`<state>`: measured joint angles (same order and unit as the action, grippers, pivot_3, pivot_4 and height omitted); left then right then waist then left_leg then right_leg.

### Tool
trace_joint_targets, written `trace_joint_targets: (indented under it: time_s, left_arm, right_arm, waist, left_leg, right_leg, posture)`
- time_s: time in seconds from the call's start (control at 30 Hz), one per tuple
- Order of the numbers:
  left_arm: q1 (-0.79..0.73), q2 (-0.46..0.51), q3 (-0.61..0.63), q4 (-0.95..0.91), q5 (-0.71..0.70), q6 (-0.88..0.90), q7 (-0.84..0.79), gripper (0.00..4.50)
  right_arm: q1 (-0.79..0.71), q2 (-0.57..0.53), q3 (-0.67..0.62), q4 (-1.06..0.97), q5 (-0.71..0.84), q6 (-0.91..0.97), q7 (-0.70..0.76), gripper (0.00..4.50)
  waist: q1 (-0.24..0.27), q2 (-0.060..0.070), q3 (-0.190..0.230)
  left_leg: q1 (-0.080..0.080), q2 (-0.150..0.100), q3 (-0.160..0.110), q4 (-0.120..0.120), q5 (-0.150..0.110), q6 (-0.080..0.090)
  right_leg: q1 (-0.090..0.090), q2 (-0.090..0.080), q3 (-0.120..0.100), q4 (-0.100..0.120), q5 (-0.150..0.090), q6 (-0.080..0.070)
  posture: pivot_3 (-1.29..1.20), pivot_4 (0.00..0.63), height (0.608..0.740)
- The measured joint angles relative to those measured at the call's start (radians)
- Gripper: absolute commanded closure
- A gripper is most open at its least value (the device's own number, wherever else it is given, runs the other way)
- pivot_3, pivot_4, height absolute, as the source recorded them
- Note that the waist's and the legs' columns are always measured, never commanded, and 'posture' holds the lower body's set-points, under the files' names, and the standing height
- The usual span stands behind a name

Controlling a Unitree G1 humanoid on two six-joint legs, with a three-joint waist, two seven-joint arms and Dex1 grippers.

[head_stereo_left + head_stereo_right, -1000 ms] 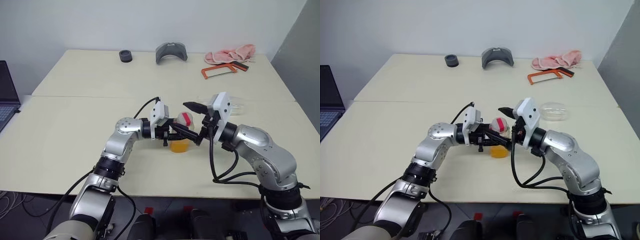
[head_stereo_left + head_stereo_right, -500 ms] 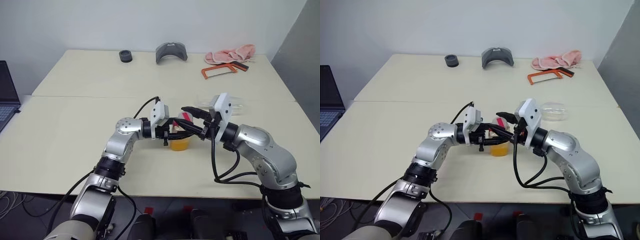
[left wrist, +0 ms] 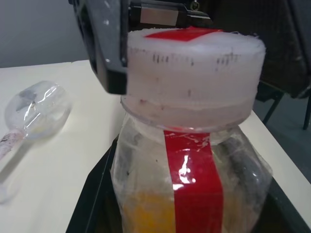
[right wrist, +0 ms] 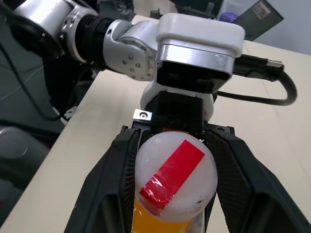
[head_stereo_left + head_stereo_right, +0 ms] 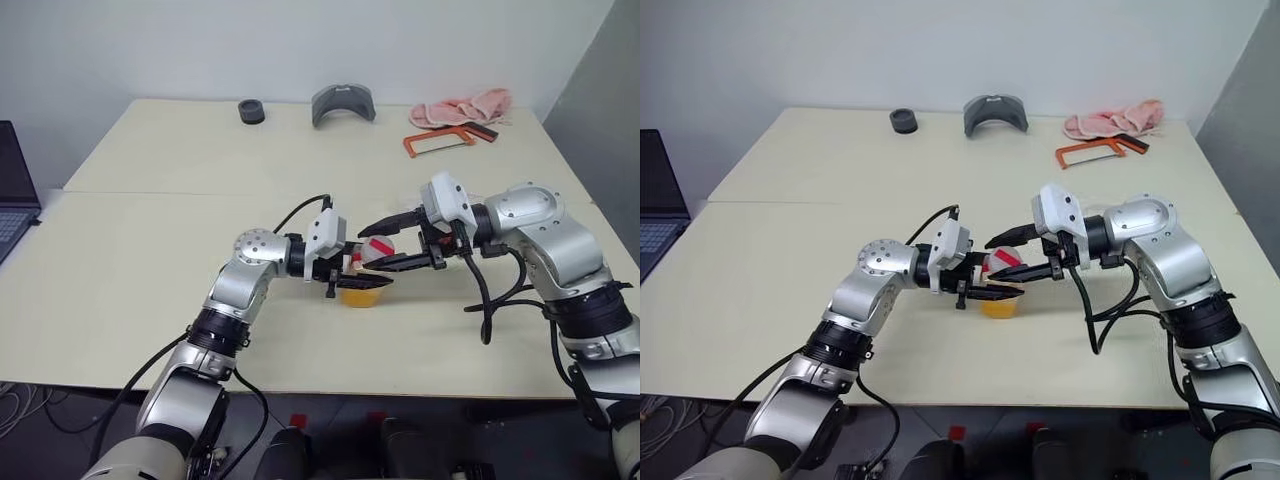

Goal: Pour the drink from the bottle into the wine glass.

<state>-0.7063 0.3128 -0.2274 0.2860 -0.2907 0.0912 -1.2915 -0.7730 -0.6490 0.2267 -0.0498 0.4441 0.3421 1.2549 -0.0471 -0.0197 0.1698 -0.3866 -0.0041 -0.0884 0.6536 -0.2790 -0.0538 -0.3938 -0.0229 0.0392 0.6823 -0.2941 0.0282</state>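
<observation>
Two hands (image 5: 372, 283) (image 5: 385, 245) around bottle (image 5: 363, 274)

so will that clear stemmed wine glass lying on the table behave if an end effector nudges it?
The clear stemmed wine glass lies on its side on the cream table, so its rounded bowl would probably roll in an arc instead of sliding. It looks thin and clear, likely light and fragile. The smooth surface may slip between hard fingers.
</observation>
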Motion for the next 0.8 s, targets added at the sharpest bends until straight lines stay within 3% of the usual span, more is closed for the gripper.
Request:
trace_joint_targets:
  time_s: [0.13,0.33,0.53,0.63,0.8]
  left_arm:
    - [0.009,-0.02,0.029,-0.003,-0.013,0.011,0.05,2.71]
    - [0.025,-0.066,0.08,-0.003,-0.025,0.029,0.148,2.71]
    - [0.026,-0.085,0.078,-0.003,-0.024,0.036,0.165,2.71]
    - [0.026,-0.084,0.078,0.001,-0.023,0.034,0.159,2.71]
    - [0.025,-0.081,0.078,0.02,-0.021,0.031,0.146,2.71]
  right_arm:
    - [0.12,0.004,-0.124,-0.114,0.036,0.081,-0.16,0.28]
    - [0.303,0.088,-0.304,-0.454,0.16,0.26,-0.489,0.27]
    - [0.38,0.264,-0.187,-0.564,0.03,0.299,-0.796,0.27]
    - [0.396,0.317,-0.114,-0.564,-0.015,0.301,-0.861,0.27]
    - [0.396,0.323,-0.106,-0.563,-0.059,0.299,-0.896,0.27]
  waist:
    - [0.013,0.0,0.0]
    - [0.016,0.0,0.0]
    - [0.009,0.0,0.0]
    - [0.009,0.0,0.0]
    - [0.014,0.0,0.0]
  left_leg:
    - [-0.01,-0.001,-0.006,0.009,0.0,0.0]
    - [-0.013,-0.002,-0.005,0.01,0.0,0.0]
    - [-0.01,-0.003,-0.002,0.011,0.0,0.001]
    - [-0.01,-0.003,-0.002,0.011,0.0,0.001]
    - [-0.01,-0.003,-0.002,0.011,0.0,0.001]
  right_leg:
    - [-0.004,-0.001,-0.002,0.001,0.001,0.002]
    - [-0.01,-0.001,-0.001,0.008,0.001,0.002]
    - [-0.011,0.002,0.002,0.014,0.001,0.002]
    - [-0.011,0.003,0.002,0.015,0.001,0.002]
    - [-0.011,0.002,0.002,0.014,0.001,0.002]
  posture:
    - [0.0,0.15,0.74]
    - [0.0,0.15,0.74]
    - [0.0,0.15,0.74]
    - [0.0,0.15,0.74]
    - [0.0,0.15,0.74]
